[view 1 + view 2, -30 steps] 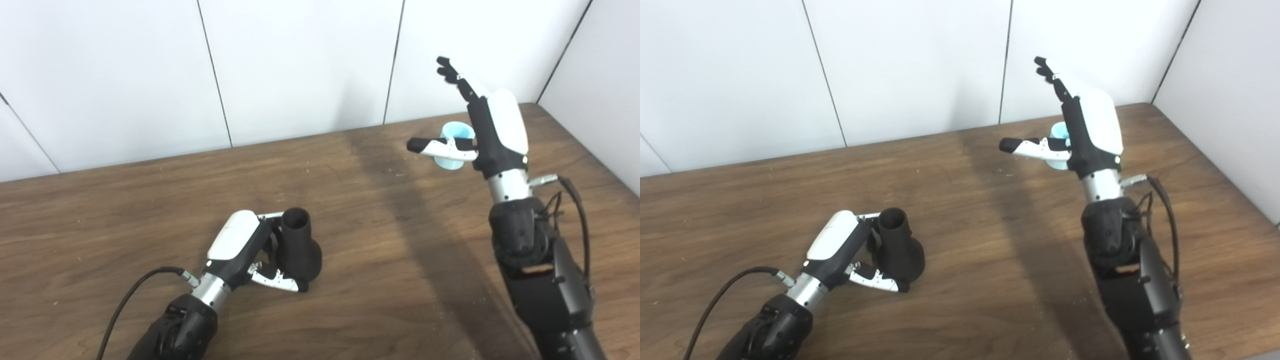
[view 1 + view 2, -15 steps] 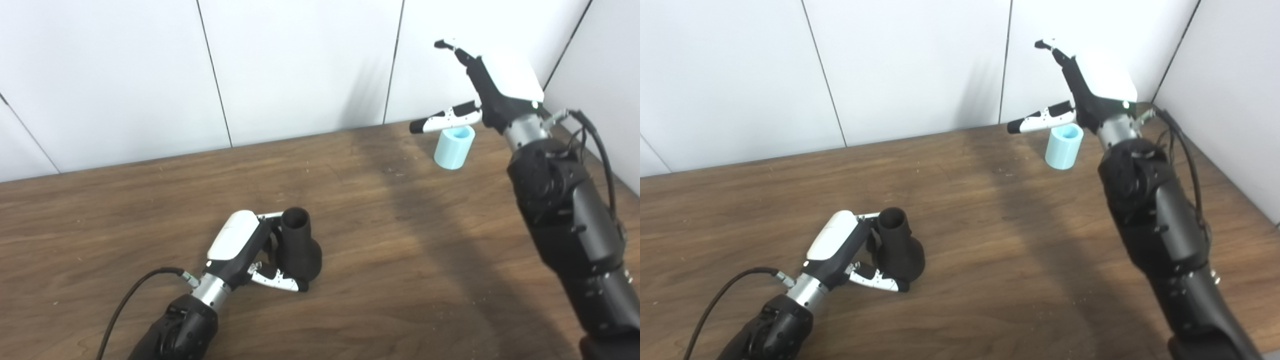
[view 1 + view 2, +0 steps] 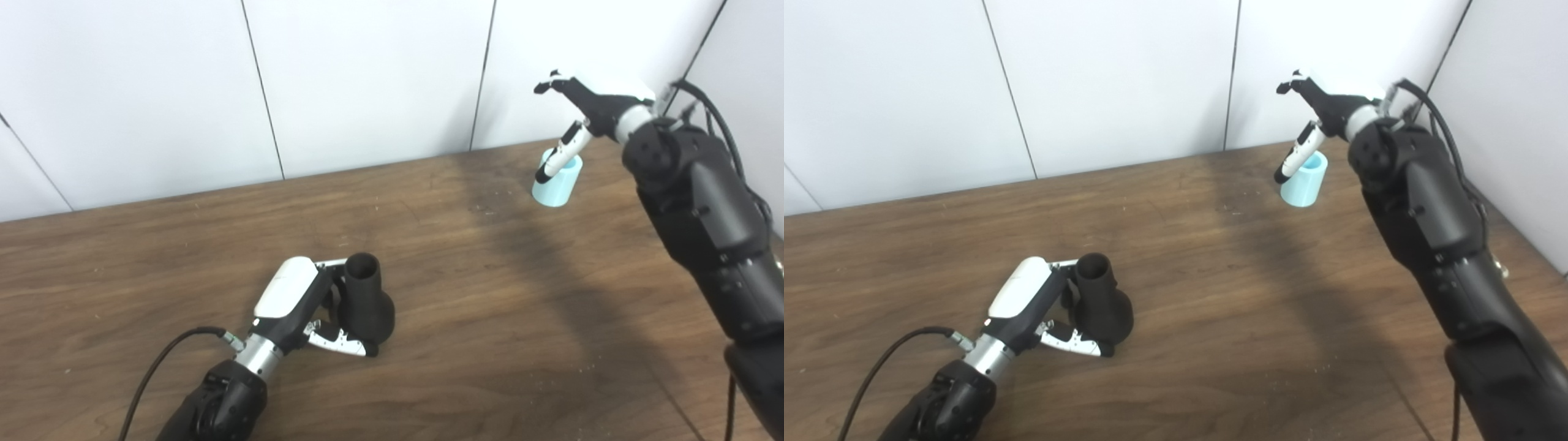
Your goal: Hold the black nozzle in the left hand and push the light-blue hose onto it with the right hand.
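Nozzle (image 3: 366,304), black, stands lower centre on the wooden table (image 3: 465,294), gripped by the left hand (image 3: 294,306). Upper right, the right hand (image 3: 585,116) hovers spread and empty over the upright light-blue hose (image 3: 556,180).

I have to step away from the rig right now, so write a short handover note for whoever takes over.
Left hand: shut on the black nozzle, which stands on the table near the front, mouth up.
Right hand: open, above the light-blue hose, holding nothing.
The hose stands upright on the table's far right, near the wall.
Done: nozzle gripped.
Left: grasp the hose, carry it over, push it onto the nozzle.
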